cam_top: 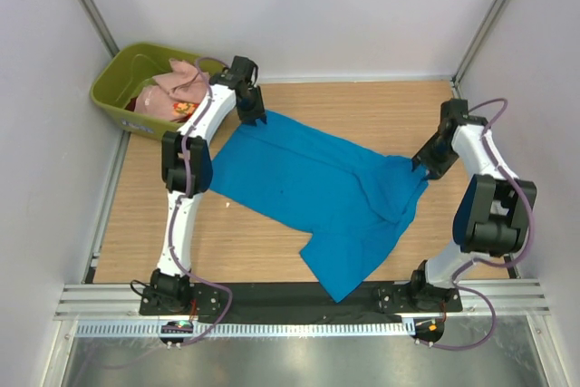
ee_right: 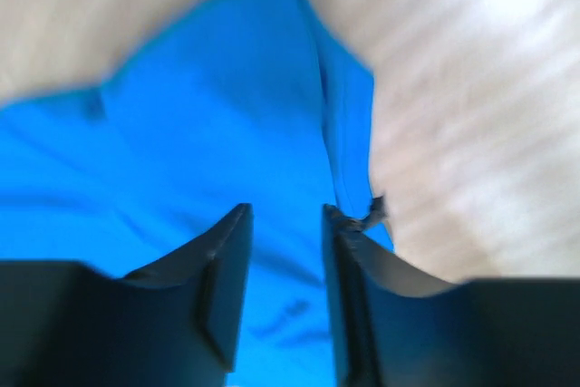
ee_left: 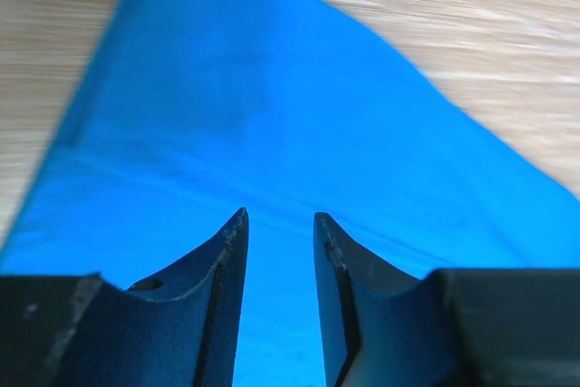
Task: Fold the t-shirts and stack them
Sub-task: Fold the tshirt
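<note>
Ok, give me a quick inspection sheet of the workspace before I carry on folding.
Surface: wooden table, no spills seen.
Job's things: blue t-shirt spread diagonally, unfolded, rumpled at its right end, one part reaching the dark near edge. Pink shirt and red-orange patterned shirt are bundled in the tub.
Clutter: olive-green tub at the far left corner.
Grippers: left gripper at the blue shirt's far-left corner, right gripper at its right edge. Both have jaws apart over cloth.
Cables: purple cables run along both arms, no snag seen.
Surroundings: white walls, metal rail at the near edge.
</note>
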`<move>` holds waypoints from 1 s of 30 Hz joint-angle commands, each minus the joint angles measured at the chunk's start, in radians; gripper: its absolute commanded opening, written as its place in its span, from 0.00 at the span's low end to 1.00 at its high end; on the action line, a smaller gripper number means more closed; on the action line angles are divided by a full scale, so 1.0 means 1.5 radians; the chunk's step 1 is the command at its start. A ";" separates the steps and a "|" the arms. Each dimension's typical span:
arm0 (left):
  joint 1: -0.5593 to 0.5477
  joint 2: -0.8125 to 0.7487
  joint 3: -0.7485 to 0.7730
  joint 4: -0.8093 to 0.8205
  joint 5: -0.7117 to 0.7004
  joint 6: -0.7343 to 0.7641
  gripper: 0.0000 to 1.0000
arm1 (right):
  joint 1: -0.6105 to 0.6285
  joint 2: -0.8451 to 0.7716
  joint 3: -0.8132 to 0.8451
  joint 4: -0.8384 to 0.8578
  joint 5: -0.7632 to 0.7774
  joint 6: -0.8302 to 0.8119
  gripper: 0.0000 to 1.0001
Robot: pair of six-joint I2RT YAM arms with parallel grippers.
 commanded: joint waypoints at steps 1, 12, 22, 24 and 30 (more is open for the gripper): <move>-0.008 -0.002 0.015 0.052 0.064 -0.018 0.35 | -0.025 0.079 0.074 0.069 0.026 -0.019 0.40; -0.006 0.042 -0.005 0.126 0.109 -0.071 0.27 | -0.039 0.204 0.184 0.065 0.069 -0.064 0.34; 0.020 0.099 0.004 0.132 0.147 -0.128 0.24 | -0.044 0.230 0.143 0.104 0.042 -0.076 0.41; 0.021 0.104 0.006 0.134 0.149 -0.130 0.24 | -0.045 0.245 0.144 0.104 0.046 -0.072 0.40; 0.026 0.115 0.006 0.131 0.153 -0.131 0.24 | -0.062 0.256 0.141 0.125 0.096 -0.054 0.05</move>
